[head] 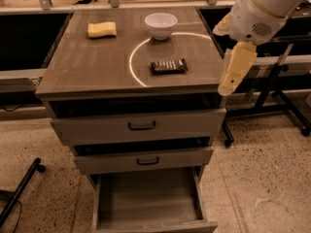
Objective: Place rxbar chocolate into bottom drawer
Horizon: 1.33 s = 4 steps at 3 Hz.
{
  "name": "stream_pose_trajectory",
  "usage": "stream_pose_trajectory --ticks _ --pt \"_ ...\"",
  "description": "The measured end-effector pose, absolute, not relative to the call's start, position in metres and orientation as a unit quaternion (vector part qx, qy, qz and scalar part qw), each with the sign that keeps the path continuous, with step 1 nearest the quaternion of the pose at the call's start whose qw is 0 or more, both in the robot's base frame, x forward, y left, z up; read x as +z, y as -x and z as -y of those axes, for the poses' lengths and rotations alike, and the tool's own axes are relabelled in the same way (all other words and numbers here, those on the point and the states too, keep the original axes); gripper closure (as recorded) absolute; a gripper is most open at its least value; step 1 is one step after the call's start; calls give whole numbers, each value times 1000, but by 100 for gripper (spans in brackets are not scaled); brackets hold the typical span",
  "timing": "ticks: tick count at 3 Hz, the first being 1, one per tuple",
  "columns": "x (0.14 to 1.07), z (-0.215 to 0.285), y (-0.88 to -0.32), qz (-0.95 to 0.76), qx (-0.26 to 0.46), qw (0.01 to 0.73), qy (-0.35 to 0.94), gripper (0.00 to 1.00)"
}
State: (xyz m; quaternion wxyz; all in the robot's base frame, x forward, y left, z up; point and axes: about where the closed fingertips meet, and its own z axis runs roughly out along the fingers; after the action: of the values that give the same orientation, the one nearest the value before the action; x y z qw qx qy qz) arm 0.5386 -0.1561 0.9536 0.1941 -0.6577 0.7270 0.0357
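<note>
**Bar not yet picked up; bottom drawer standing open**

The chocolate bar [168, 66] is lying flat on the cabinet top [87, 72], right of centre and near the front edge. It is sitting inside a pale ring of light that is falling across the wood. Nothing is touching it.

The gripper [233, 74] is hanging off the right edge of the cabinet, beside the front right corner and pointing down. It is apart from the bar and not over the top surface. It is fully open. It is carrying nothing that shows, and the bar is plainly not in it.

The bottom drawer [146, 198] is standing pulled out toward the camera, its flat floor showing bare. The top drawer [141, 126] and the middle drawer [146, 160] above it are sitting slightly out, each with a dark gap over its front.

A white bowl [161, 24] is sitting behind the bar, and a yellow sponge [102, 29] is lying well apart at the back left.

Progress, as judged: the drawer is ready to receive the bar. The reach, the grasp, the carry down and the release are all remaining. The task looks to be at an early stage.
</note>
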Motion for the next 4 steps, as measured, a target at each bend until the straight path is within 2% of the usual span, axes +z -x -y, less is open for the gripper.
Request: stream_pose_trajectory --ticks 1,3,4 --pt "935 138 -568 -731 60 195 651 0" --pt "932 134 -576 -727 71 210 650 0" --pt "923 124 -603 -722 91 228 647 0"
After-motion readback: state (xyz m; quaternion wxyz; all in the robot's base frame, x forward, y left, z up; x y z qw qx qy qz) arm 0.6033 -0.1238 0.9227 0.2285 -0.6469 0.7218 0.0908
